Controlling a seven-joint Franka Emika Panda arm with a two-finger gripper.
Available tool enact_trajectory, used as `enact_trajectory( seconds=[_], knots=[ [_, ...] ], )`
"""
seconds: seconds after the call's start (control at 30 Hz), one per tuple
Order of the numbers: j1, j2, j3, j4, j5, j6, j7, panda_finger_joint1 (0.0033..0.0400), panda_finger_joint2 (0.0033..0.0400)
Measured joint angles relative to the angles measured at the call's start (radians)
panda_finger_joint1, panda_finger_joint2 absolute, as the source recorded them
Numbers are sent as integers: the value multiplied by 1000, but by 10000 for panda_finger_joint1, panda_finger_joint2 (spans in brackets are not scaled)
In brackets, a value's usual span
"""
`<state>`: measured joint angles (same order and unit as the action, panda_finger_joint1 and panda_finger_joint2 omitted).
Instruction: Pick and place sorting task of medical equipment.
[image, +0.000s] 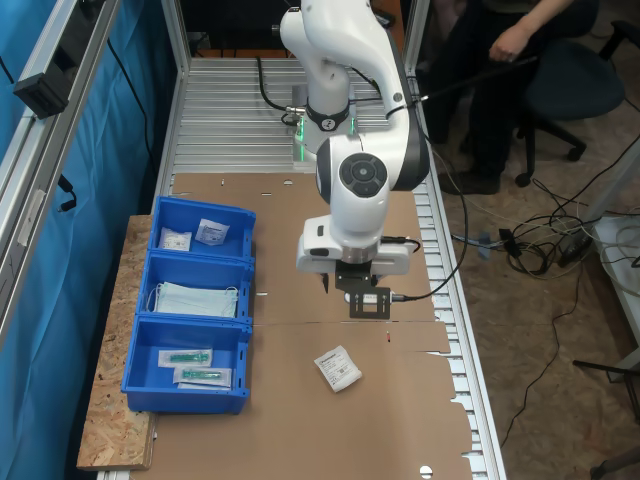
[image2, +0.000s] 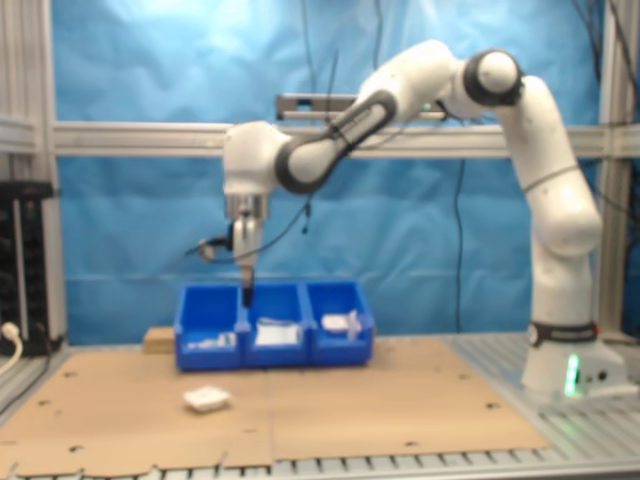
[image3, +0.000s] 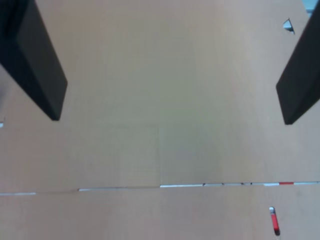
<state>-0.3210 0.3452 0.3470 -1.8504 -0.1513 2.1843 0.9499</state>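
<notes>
White Panda arm hangs over the brown cardboard sheet (image: 300, 420), gripper (image: 365, 300) pointing straight down, near frame centre in the first exterior view, left of centre in the second exterior view (image2: 245, 292). Wrist view: two dark fingers (image3: 37, 65) spread wide at either side of the frame, nothing between them, just bare cardboard and a seam line with a small red mark (image3: 274, 221) lower right.

White sealed packet (image: 338, 368) lies flat on the cardboard, lower centre of the first exterior view, below and slightly left of the gripper, not touching it; in the second exterior view it sits lower left (image2: 207, 399), in front of the bins, apart from them.

Blue three-compartment bin (image: 140, 385) at the left of the first exterior view: top compartment has small white packets (image: 211, 232), middle one pale blue face masks (image: 196, 299), bottom one clear wrappers with green-tipped items (image: 190, 357). Same bin in the second exterior view (image2: 275, 355), centre-left against the blue backdrop.

Chipboard slab (image: 110, 420) under the bin. Person (image: 510, 40) beside an office chair (image: 575, 80) at upper right of the first exterior view. Green light on the arm base (image2: 571, 375)
</notes>
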Motion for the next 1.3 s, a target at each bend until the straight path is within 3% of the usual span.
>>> enact_trajectory(
  seconds=[0.3, 0.77, 1.3],
  knots=[
    [-6, 127, 19, 47, -44, 67, 0, 400, 400],
    [-4, 255, 29, 128, -64, 108, -4, 400, 400],
    [-2, 350, 27, 217, -79, 130, -105, 400, 400]
  ],
)
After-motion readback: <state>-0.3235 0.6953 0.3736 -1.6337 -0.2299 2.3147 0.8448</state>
